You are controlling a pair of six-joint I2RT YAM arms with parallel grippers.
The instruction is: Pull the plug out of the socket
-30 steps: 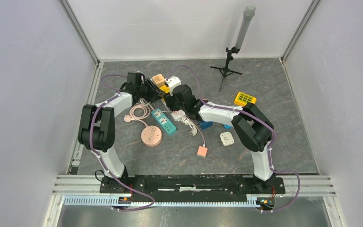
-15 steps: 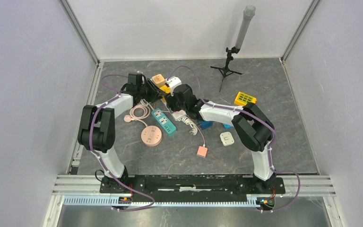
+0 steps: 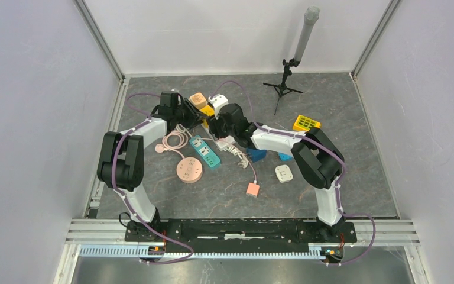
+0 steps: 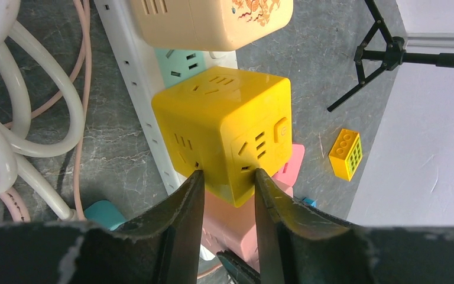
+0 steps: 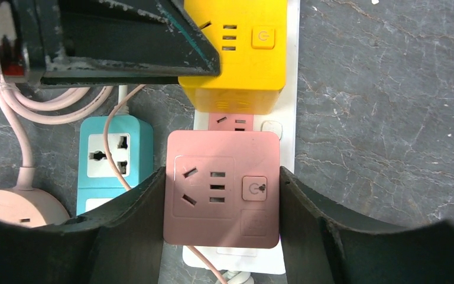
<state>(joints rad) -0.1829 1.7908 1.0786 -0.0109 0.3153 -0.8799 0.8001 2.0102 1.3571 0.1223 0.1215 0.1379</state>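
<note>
Yellow cube (image 4: 224,133), taken as the plug: seated on the strip (image 4: 133,77) between beige cube (image 4: 213,21) and pink cube (image 5: 221,189), far part of the table (image 3: 343,106), left of centre, with a free socket showing on each side. Likely light, hollow hard plastic, stiff, no give. Glossy faces, so probably slippery under a pinch. Held down only by prong friction, judged firm enough to drag the strip up unless braced. Best taken on two opposite flat side faces, low and square, not on a corner; no rocking, for fear of bent prongs. Near-cubic, so no real long axis. Socket slots on top and side faces, prongs presumably straight down into the strip, hidden. Pull axis straight up off the strip face. Strip itself long, running far-left to near-right in the top view, cubes in a row along it. Left gripper (image 4: 227,177) clamped narrow on the yellow cube's near corner, fingers low on the two faces meeting there. Poor purchase by the look of it, could slip off. Right gripper (image 5: 221,174) straddling pink cube from above, jaws fairly wide, pads pressed against its two opposite sides. Probably the brace, or else the real plug; cannot tell which. Around: teal strip (image 5: 115,160) just beside pink cube, round socket (image 5: 12,210) beyond it, white cable (image 4: 12,118) coiled beside the strip.
</note>
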